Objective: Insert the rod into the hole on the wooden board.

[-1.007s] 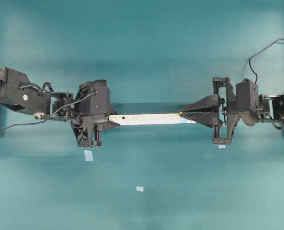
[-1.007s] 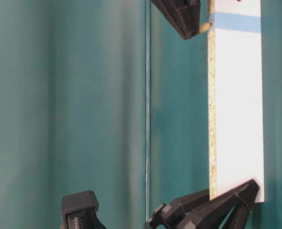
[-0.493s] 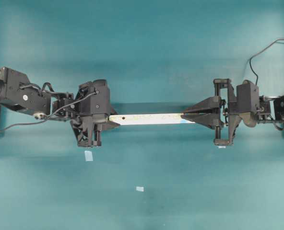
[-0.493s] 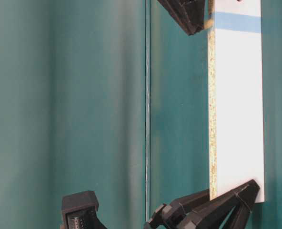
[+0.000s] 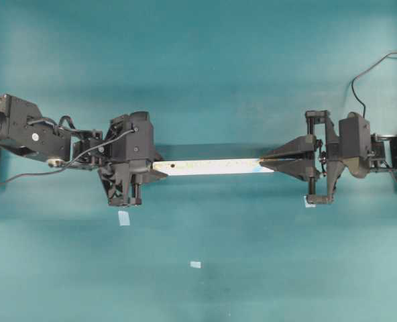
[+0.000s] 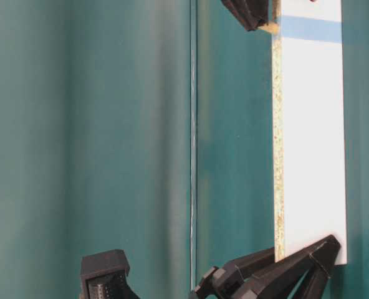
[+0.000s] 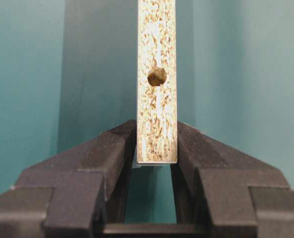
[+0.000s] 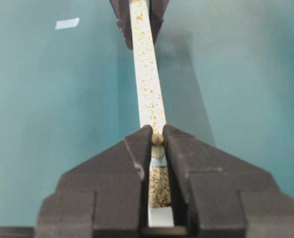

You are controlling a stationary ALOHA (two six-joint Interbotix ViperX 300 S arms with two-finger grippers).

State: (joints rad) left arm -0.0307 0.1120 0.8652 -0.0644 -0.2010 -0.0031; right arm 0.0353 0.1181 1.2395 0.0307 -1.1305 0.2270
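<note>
The wooden board (image 5: 212, 166) hangs level above the table between both grippers. My left gripper (image 5: 157, 169) is shut on its plain end; the left wrist view shows its jaws clamping the board (image 7: 157, 114) just below the plain-end hole (image 7: 157, 76). My right gripper (image 8: 157, 136) is shut on the rod (image 8: 157, 139) and holds it against the board's speckled edge, right by the light-blue patch (image 8: 158, 161). The hole at that end is hidden under the fingers. In the table-level view the rod tip (image 6: 270, 28) touches the board edge level with the patch (image 6: 309, 28).
Small light-blue tape squares lie on the teal table at the front left (image 5: 123, 217), front middle (image 5: 196, 264) and under the right gripper (image 5: 310, 204). A cable (image 5: 369, 70) runs at the back right.
My right gripper has slid with the rod along the board's edge toward the blue-patch end, rightward in the overhead view. The left gripper and the board have stayed still.
</note>
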